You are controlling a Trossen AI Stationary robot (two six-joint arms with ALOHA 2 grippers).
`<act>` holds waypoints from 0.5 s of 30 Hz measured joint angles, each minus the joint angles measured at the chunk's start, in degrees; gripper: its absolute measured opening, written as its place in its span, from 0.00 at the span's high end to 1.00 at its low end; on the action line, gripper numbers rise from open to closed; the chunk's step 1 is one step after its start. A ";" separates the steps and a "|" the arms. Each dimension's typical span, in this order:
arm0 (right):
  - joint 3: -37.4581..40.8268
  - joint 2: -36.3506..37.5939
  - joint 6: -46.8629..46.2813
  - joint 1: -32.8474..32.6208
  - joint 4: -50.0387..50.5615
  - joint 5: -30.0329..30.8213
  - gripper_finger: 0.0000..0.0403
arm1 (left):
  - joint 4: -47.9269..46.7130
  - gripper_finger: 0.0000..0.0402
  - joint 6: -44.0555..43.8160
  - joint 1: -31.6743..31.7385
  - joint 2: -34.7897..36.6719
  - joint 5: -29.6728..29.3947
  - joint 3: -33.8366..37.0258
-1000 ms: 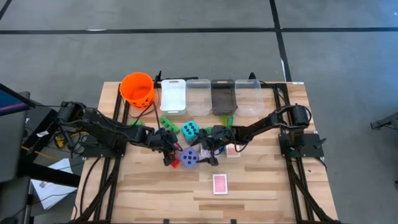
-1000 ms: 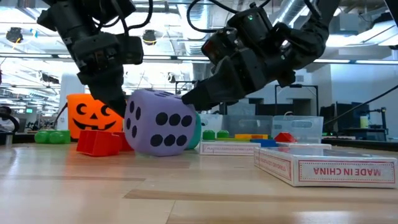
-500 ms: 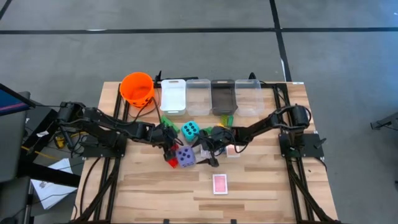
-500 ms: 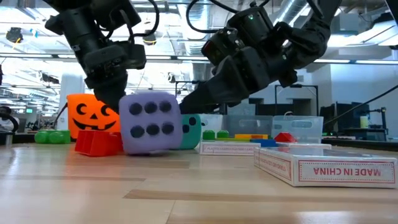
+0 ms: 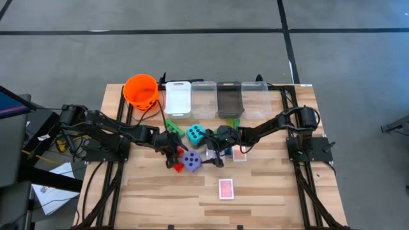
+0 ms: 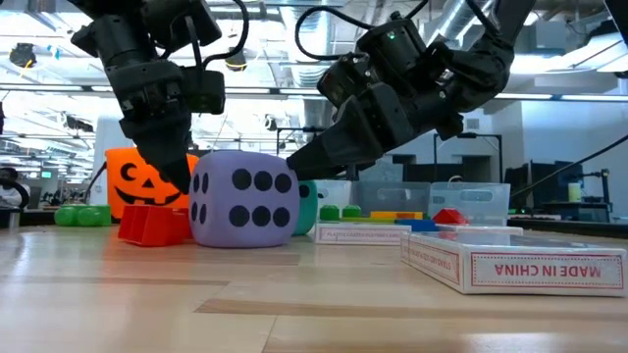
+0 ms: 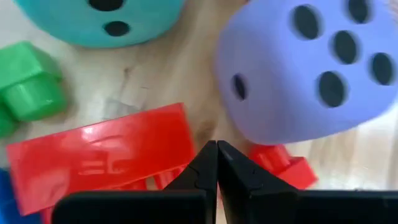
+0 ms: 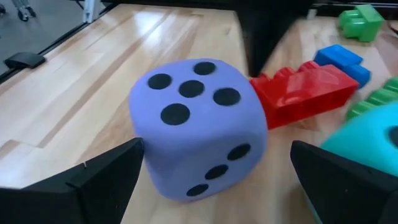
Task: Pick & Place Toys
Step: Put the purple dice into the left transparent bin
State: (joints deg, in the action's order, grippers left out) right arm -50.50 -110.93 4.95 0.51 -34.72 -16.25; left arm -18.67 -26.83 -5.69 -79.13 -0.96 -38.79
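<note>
Leftmost, left claw (image 7: 216, 163) pinched fully together, gripping nothing, tips down beside red brick (image 7: 102, 160) and against purple die (image 5: 192, 161), seemingly to nudge. Mid-bench (image 5: 147, 198), die resting free between both arms. Rightward, right claw (image 8: 214, 180) spread wide on either side of the die, lined up to grasp.

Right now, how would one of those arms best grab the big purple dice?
Probably across two opposite flat faces of the purple die, at mid-height. The right pincer already stands open on either side of it, so it need only ease forward. The red brick and the shut left pincer crowd its far side.
</note>
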 joint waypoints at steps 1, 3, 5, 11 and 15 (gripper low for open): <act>0.00 0.00 -0.02 0.19 0.00 -0.04 0.01 | 0.37 1.00 -0.01 -0.01 0.00 1.27 0.00; 0.00 0.00 0.00 0.54 0.00 -0.04 0.01 | 1.28 1.00 -0.03 -0.04 0.00 4.03 0.00; 0.00 0.00 0.00 0.83 0.00 -0.09 0.01 | 2.73 1.00 -0.02 -0.05 0.00 6.56 0.00; 0.07 0.00 0.18 0.78 0.21 -0.61 0.01 | 5.11 1.00 -0.21 -0.68 0.00 10.79 0.00; 0.07 0.00 0.19 0.89 0.25 -0.16 0.01 | 4.65 1.00 -1.04 -1.23 0.00 11.99 0.00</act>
State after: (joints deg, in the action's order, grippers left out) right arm -50.43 -110.93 5.14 1.39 -34.47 -16.41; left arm -14.02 -27.87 -6.92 -79.13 11.03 -38.79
